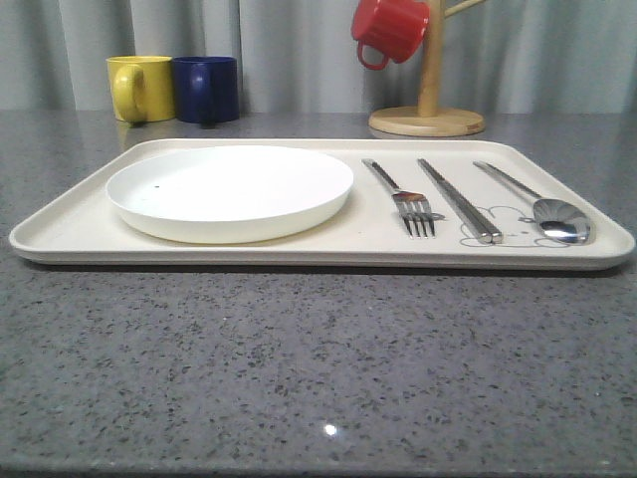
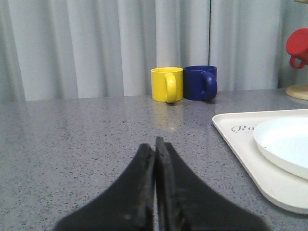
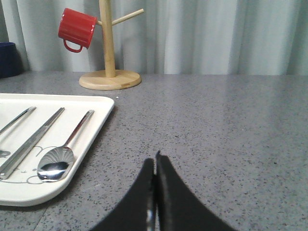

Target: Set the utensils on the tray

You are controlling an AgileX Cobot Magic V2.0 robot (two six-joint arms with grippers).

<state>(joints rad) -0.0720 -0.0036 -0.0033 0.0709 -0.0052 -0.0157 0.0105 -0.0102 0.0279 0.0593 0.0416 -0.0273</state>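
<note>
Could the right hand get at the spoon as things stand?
Probably yes: the right hand, shut and empty, sits over bare table beside the tray, and the spoon lies at its near edge, nothing between.
</note>
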